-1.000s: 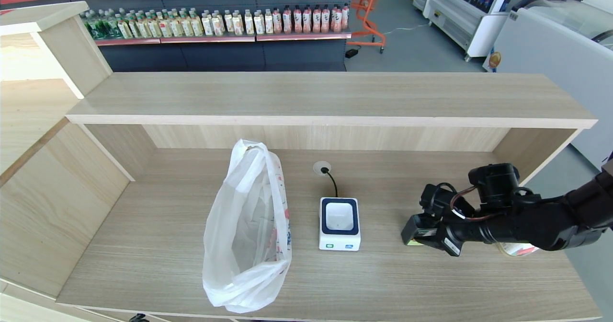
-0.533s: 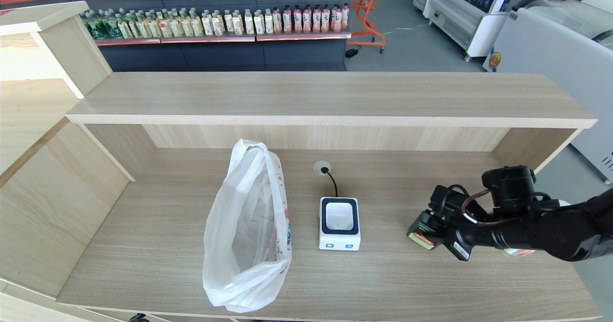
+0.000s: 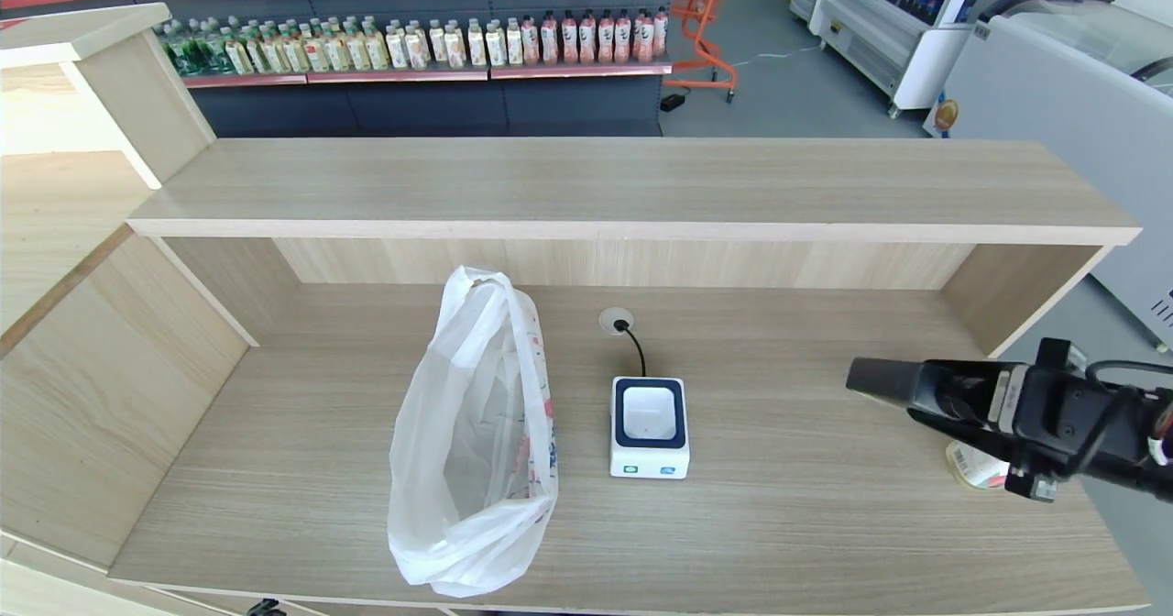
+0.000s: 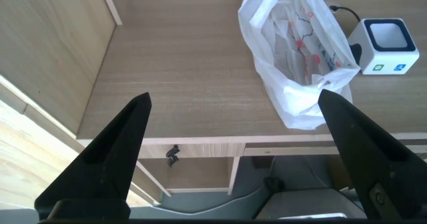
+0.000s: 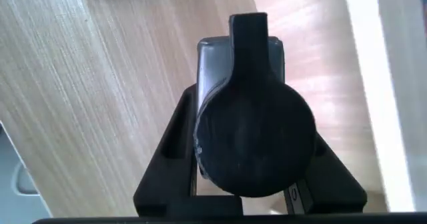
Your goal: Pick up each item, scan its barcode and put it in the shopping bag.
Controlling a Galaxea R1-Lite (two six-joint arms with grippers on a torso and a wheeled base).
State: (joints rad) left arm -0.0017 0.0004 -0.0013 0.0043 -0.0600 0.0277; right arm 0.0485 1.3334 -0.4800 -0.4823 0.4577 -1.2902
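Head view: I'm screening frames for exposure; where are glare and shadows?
Head view: daylight washes out the wooden ledge at far left; the shopping bag casts barely any shadow. Right wrist view: a pale glare band crosses the counter.

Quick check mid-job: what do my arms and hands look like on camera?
The left hand has two matte black, wedge-shaped fingers. The right arm is black, with a grey labelled band and looped black cables. The right hand is black and tapered.
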